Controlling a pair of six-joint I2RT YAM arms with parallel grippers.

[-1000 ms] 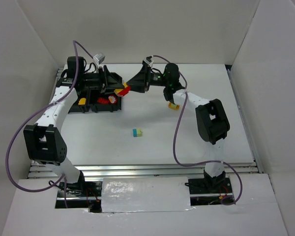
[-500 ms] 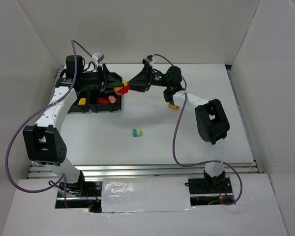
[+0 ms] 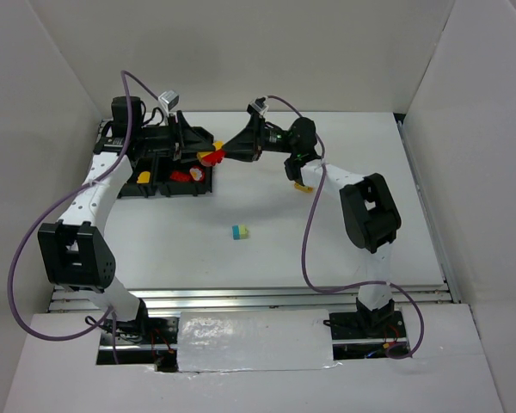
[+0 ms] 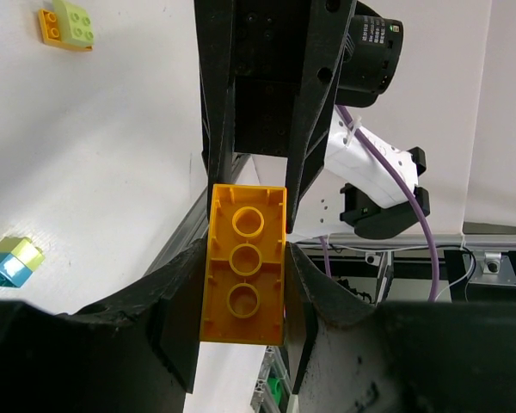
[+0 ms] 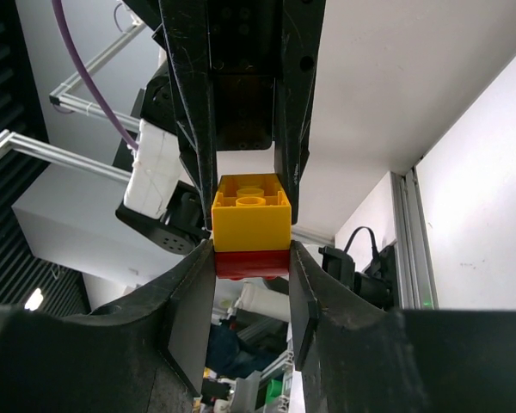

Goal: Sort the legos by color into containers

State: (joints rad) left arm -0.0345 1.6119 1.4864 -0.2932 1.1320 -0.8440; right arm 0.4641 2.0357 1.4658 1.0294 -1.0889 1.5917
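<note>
Yellow-red pair (image 3: 213, 157): held in the air between the two grippers, over the tray's 3 o'clock edge. It is two bricks stuck together, a yellow one on a red one.
Left gripper (image 4: 245, 288): pinching the yellow part, a finger (image 4: 176, 318) pressed on each long side, the hollow underside facing its camera.
Right gripper (image 5: 251, 262): reaching in from 3 o'clock, nose to nose with the left one, and clamped on the red part.
Tray (image 3: 131, 191): black, at 10 o'clock on the table (image 3: 327, 249), partly hidden under the left arm.
Tray contents: red bricks (image 3: 185, 175) in the near right compartment, a yellow brick (image 3: 143, 177) in the near left one.
Teal-lime pair (image 3: 240, 232): lies loose near the table's middle, well apart from both grippers.
Yellow-lime pair (image 3: 304, 187): on the table at 2 o'clock from the teal-lime one, just beside the right forearm.
</note>
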